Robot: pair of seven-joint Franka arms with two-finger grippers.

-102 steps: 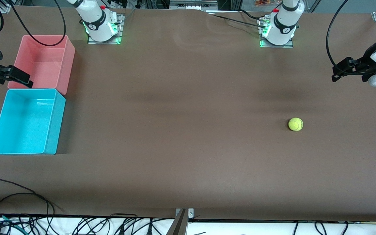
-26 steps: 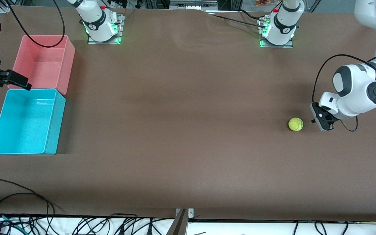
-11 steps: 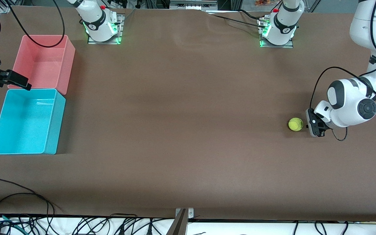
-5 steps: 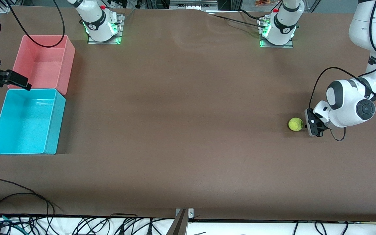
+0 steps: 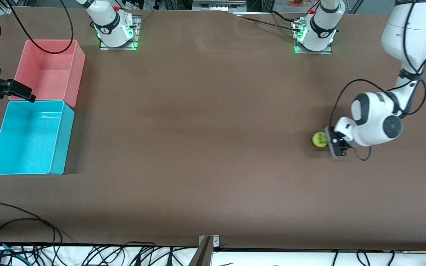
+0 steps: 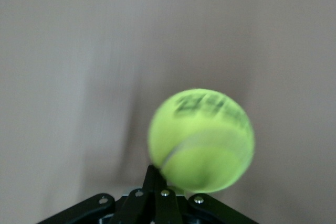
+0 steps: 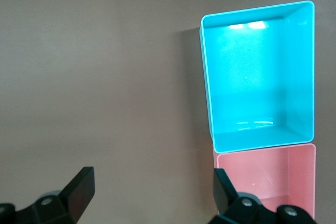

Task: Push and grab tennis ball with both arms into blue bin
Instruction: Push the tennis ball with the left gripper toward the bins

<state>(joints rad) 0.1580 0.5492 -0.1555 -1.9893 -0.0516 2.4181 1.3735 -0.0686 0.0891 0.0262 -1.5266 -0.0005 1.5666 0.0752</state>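
Note:
The tennis ball [image 5: 320, 139] lies on the brown table near the left arm's end, blurred as it rolls. My left gripper [image 5: 333, 145] is low at the table, shut and empty, its closed fingertips touching the ball on the side toward the left arm's end. In the left wrist view the ball [image 6: 202, 140] fills the middle just ahead of the closed fingertips [image 6: 155, 174]. The blue bin [image 5: 63, 140] stands at the right arm's end. My right gripper [image 5: 26, 94] waits open and empty over the pink bin's corner, beside the blue bin [image 7: 206, 77].
A pink bin [image 5: 78, 75] stands against the blue bin, farther from the front camera; it also shows in the right wrist view [image 7: 268, 177]. Both arm bases stand along the table's back edge. Cables hang along the front edge [image 5: 17, 221].
My left gripper came down beside the ball, closed in on it and pushed it a short way toward the right arm's end. The right arm has stayed still.

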